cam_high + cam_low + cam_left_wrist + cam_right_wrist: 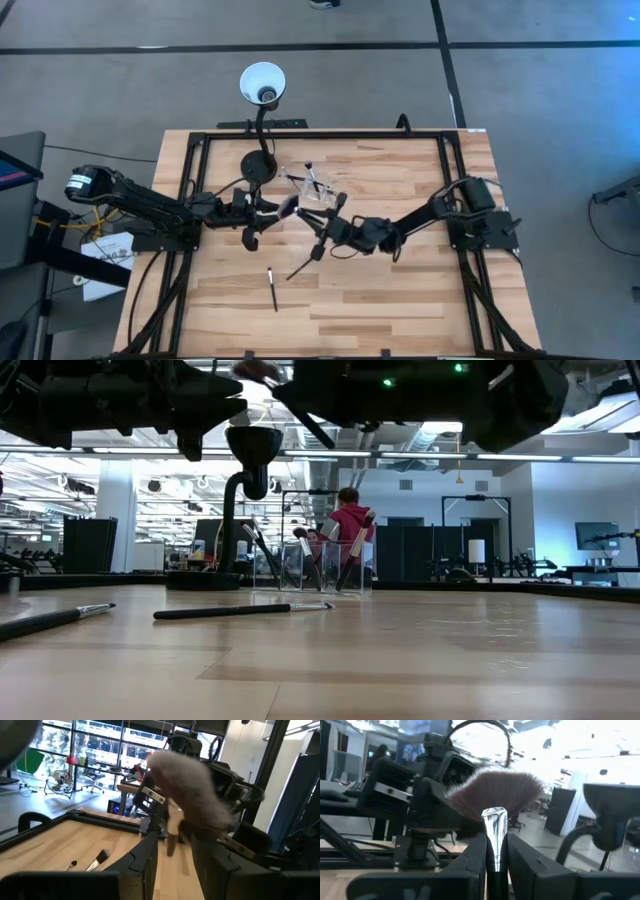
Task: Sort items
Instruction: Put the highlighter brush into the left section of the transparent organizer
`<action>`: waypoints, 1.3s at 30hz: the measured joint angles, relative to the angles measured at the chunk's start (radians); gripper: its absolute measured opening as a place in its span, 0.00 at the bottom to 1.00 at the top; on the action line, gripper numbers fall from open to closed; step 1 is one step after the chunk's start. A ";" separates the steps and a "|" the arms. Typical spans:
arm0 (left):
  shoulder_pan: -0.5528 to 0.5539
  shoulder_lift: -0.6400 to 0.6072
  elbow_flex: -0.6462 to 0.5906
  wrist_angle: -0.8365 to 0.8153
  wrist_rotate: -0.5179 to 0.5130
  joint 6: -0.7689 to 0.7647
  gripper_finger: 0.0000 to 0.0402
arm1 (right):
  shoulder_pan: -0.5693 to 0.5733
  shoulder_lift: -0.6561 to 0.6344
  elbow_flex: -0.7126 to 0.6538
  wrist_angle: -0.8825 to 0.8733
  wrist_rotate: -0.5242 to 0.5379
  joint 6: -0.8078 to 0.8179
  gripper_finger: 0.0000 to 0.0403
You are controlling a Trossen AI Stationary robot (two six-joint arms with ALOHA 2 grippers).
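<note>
My right gripper [320, 230] [495, 865] is over the table's middle, shut on a fan brush whose wide reddish-brown head [495, 790] spreads above its fingers. My left gripper [263, 215] [175, 870] faces it, open. The blurred fan head [190, 785] stands just past its fingertips, and I cannot tell whether they touch. Two slim dark brushes lie flat on the wood [272, 288] [305, 262] [240, 610] [55, 618]. More brushes stand in a clear holder [310, 185] [310, 565] near the far edge. My right gripper pinches the fan brush between its two fingers by the silvery ferrule [495, 827], just under the fan head. The brush lies across the fingers with its head up, lifted clear of the table. Its handle is hidden below the fingers.
A black gooseneck lamp stands at the far edge, base [258, 165] beside the clear holder, white shade [263, 83] beyond the table. A black frame [320, 135] rims the table. Bare wood [400, 300] spreads along the near side. A person in red [348, 520] sits in the room behind.
</note>
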 joint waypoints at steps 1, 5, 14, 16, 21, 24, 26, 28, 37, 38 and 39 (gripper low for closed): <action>0.000 0.000 0.000 0.000 0.000 0.008 0.29 | 0.001 0.015 0.015 0.000 0.000 -0.015 0.12; 0.000 0.000 0.000 0.000 -0.001 0.017 0.29 | 0.001 0.051 0.074 -0.007 0.006 -0.072 0.12; 0.000 0.000 0.000 0.003 -0.002 0.019 0.29 | -0.010 0.060 0.146 -0.033 0.150 -0.153 0.12; 0.000 0.000 0.000 0.019 -0.002 0.038 0.29 | -0.012 0.059 0.152 -0.056 0.142 -0.123 0.12; 0.002 0.000 0.003 0.060 0.001 0.048 0.29 | -0.030 0.057 0.158 -0.106 0.045 -0.041 0.12; 0.002 0.003 0.009 0.061 0.000 0.048 0.29 | -0.043 0.056 0.158 -0.100 0.002 -0.018 0.12; 0.002 0.003 0.009 0.061 -0.003 0.048 0.29 | -0.052 0.056 0.158 -0.100 -0.008 -0.003 0.12; 0.002 0.003 0.009 0.065 -0.005 0.048 0.29 | -0.058 0.056 0.158 -0.100 -0.018 0.007 0.12; 0.001 0.002 0.009 0.073 -0.045 0.085 0.29 | -0.067 0.054 0.173 -0.140 -0.045 0.008 0.12; 0.001 0.002 0.010 0.072 -0.054 0.093 0.29 | -0.066 0.052 0.176 -0.159 -0.035 0.008 0.12; 0.001 0.003 0.010 0.068 -0.060 0.098 0.29 | -0.064 0.052 0.179 -0.173 -0.019 0.007 0.12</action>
